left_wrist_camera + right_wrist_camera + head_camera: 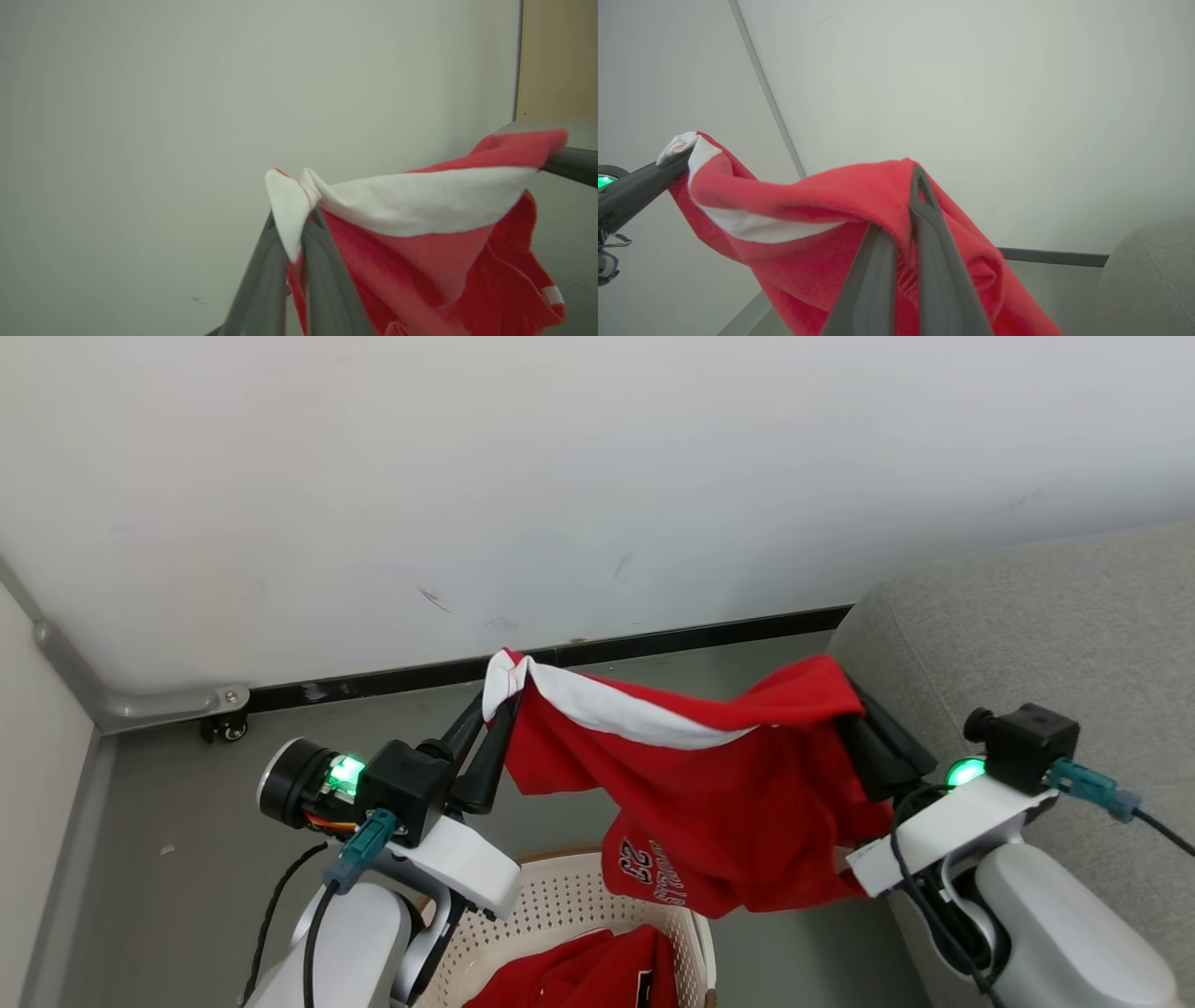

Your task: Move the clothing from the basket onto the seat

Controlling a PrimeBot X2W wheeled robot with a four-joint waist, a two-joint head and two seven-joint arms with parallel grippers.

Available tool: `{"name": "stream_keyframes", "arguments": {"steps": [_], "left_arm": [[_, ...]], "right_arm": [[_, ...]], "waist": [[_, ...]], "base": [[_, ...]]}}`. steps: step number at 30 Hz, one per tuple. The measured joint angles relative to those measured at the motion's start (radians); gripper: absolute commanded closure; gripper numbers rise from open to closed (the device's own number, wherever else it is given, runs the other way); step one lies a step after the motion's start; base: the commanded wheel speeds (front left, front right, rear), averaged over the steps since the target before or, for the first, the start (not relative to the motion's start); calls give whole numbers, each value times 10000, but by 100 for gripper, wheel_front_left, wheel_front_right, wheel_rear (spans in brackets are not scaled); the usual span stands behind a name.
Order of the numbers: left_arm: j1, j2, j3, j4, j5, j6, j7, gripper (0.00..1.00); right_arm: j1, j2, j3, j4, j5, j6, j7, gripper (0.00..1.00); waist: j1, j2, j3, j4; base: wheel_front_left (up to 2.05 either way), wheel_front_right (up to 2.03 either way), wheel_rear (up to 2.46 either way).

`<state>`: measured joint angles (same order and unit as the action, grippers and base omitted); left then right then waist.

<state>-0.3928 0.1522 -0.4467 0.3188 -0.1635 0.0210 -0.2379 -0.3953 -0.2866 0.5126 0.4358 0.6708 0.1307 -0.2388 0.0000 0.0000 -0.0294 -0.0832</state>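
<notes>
Illumination is bright, even and diffuse. The wall [560, 476] beyond both grippers is uniformly lit, without glare. Shadows are weak and soft-edged. Folds of the red garment [709, 784] hanging below the left gripper [499, 695] and right gripper [915, 186] darken to deep red. The green lamp [345, 770] behind each gripper blooms slightly. In the wrist views, the fingers [261, 289] near the lens and the cloth at the fingertips are soft-focused.

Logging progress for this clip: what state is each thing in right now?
left gripper: shut on the trimmed garment, at its white end.
right gripper: shut on its red end.
trimmed garment: held up over the basket, stretched between both grippers.
second garment: lying in the basket.
basket: upright, one garment inside.
seat: no garment on it yet.
</notes>
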Motion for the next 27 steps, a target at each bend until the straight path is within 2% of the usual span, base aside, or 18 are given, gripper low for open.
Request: {"name": "stream_keyframes", "arguments": {"steps": [12,27], "left_arm": [[320,2,-96,63,-717,-836,-8,0],[786,-96,-788,-176,-911,-1195,-15,0]], "right_arm": [[-171,-575,-1074,-98,0,-2,-27,100],[347,-1041,-2150,-176,-123,-2,-77,100]], "waist": [[0,0,98,-181],[0,0,180,-499]], "base": [[0,0,0],[0,0,0]]}}
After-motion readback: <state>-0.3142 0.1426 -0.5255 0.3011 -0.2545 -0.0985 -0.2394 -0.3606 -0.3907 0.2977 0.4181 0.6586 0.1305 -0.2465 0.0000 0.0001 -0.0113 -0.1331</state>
